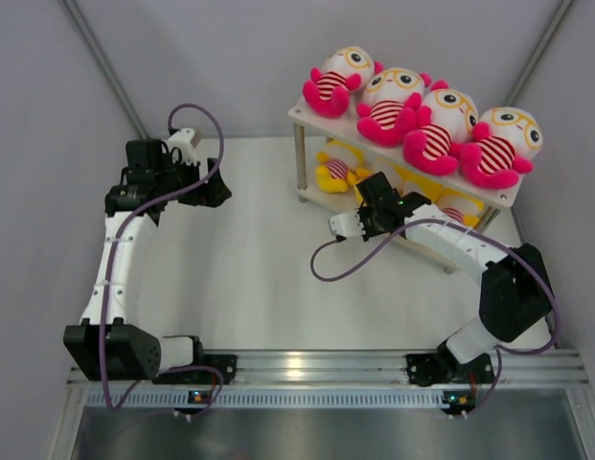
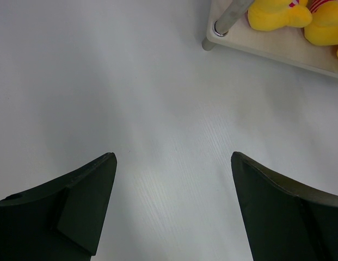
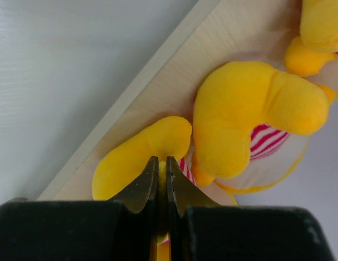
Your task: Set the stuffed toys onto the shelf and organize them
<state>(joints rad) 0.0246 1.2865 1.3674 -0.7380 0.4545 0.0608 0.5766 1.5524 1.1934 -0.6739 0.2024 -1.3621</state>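
Several pink-limbed stuffed toys [image 1: 412, 115] sit in a row on the top board of the white shelf [image 1: 307, 113]. Yellow stuffed toys sit on the lower board; one shows at its left end [image 1: 335, 168], others are partly hidden under the top board. My right gripper [image 1: 372, 196] reaches under the top board and is shut on a yellow toy's limb [image 3: 141, 157], with the toy resting on the lower board [image 3: 158, 87]. My left gripper [image 1: 213, 187] is open and empty over the bare table at the left; its view shows the shelf's corner leg [image 2: 226, 22] and yellow toys [image 2: 277, 13].
Grey walls close in the table on the left, back and right. The shelf stands at the back right, angled. An aluminium rail [image 1: 307, 369] with both arm bases runs along the near edge. Purple cables loop off both arms.
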